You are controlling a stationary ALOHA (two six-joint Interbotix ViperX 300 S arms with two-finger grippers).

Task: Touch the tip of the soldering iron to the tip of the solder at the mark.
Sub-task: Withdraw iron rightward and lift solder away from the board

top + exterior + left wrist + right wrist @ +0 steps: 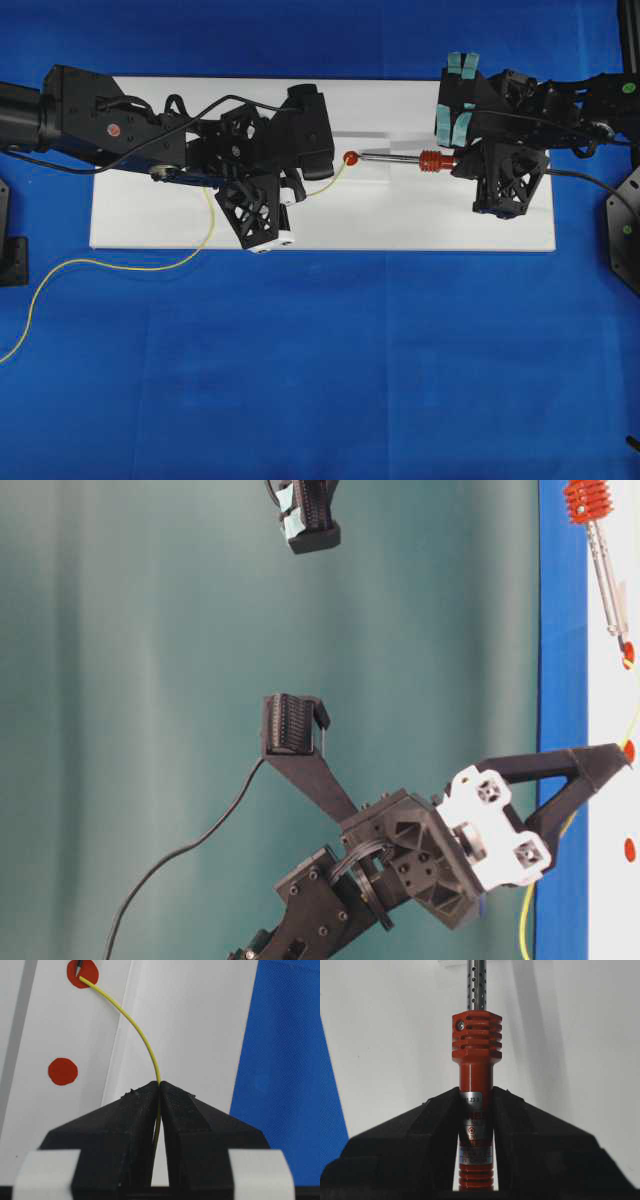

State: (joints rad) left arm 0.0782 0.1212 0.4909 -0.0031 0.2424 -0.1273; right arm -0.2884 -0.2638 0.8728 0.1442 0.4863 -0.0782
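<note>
Overhead: soldering iron [405,158] lies level; tip left

Both pincers [160,1085] [476,1091] clamped, arms facing inward.

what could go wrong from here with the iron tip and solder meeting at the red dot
1. The solder arcs unsupported from the left pincer to the red mark; a small nudge could flick its end off the dot.
2. The soldering iron is held by its handle in the right pincer, so any wrist wobble may swing the far tip off the mark.
</note>
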